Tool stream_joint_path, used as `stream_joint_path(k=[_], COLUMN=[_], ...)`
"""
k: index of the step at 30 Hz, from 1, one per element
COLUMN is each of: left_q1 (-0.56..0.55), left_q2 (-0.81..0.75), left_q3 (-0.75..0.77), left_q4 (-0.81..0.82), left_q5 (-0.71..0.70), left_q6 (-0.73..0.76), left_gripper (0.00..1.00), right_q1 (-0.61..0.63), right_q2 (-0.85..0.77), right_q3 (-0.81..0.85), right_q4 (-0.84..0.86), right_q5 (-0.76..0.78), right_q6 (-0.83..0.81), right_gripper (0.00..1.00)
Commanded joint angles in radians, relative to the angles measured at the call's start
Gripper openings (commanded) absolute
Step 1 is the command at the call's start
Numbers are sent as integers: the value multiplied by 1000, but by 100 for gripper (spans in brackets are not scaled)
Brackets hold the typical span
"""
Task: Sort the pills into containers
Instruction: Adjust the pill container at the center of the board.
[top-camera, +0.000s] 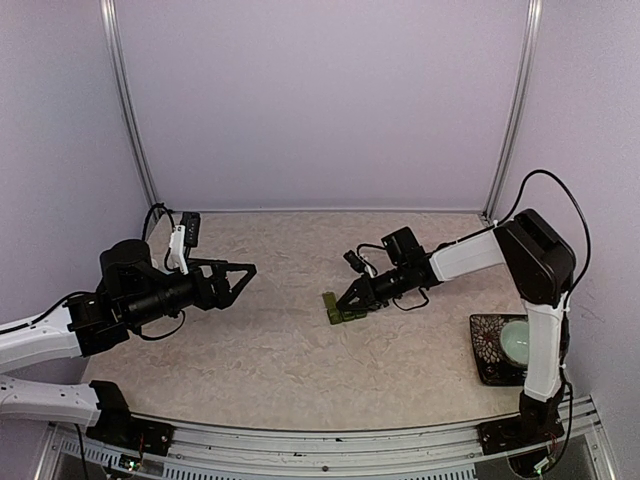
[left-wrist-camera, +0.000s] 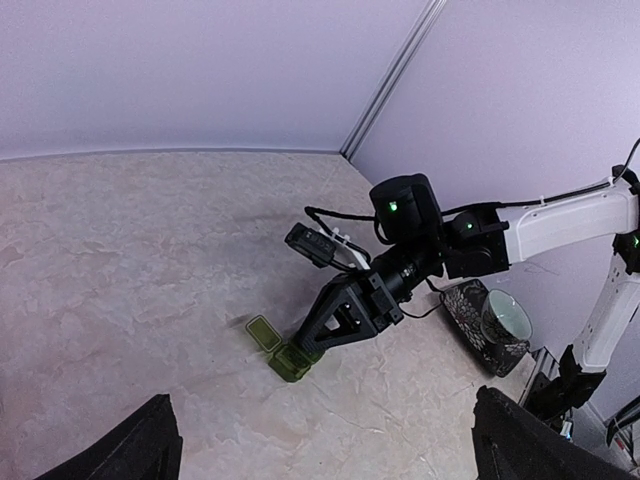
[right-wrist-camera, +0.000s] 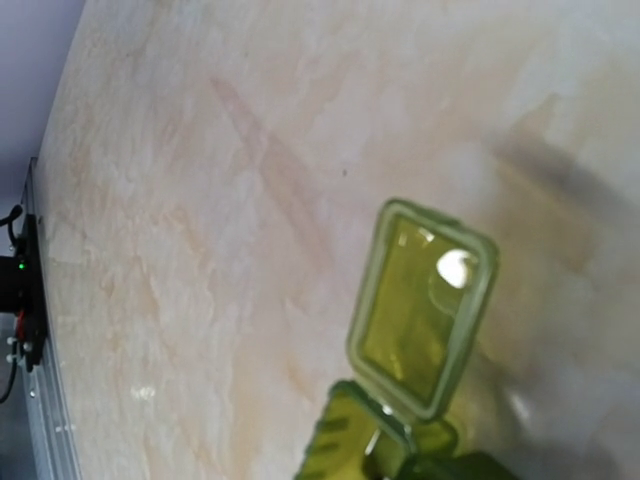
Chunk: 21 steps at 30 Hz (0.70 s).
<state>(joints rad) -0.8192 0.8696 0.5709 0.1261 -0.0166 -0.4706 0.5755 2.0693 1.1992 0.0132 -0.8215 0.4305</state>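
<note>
Nearest the camera in the top view, two arm bases sit at the bottom edge of the frame, one at each corner. At the lower right, beside the right arm's base, one dark patterned square plate (top-camera: 484, 332) lies on the table (top-camera: 270, 365) with one pale green bowl (top-camera: 522, 340) on it.

Further in, at mid-frame, the two grippers face each other across the table, well apart. The left gripper (top-camera: 246, 278), left of centre, hangs above the table with its two fingers spread wide and nothing between them.

The right gripper (top-camera: 346, 302), just right of centre, points down and to the left with its tips on the left end of the one dark green pill-box strip (top-camera: 335, 313). Its fingers are pressed close together there and seem to pinch that end of the strip, though the contact is too small to see clearly.

The strip lies flat near the middle of the table. In the left wrist view one of its compartments and its open lid show plainly, and the gripper covers the rest. In the right wrist view, at the lower right of the frame, one translucent green lid (right-wrist-camera: 420, 310) stands hinged open, with a bright white spot on it.

Farthest back, two metal posts (top-camera: 126, 100) rise at the upper left and upper right against pale lavender walls.
</note>
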Motion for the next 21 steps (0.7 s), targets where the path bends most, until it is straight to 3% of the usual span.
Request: stream_joint_path(k=[1,21], left_q1=[6,6], left_q2=[-7,-3], left_q3=[16,29], left_q4=[-8,-25], left_q5=[-10,-18], left_q6=[9,7], left_gripper=[99,99], right_q1=[-12,-31], right_q2=[64,139], right_q3=[-31,-81], right_q4=[-73,-127], right_q5=[42,116], right_q6=[-15,4], right_gripper=[22,20])
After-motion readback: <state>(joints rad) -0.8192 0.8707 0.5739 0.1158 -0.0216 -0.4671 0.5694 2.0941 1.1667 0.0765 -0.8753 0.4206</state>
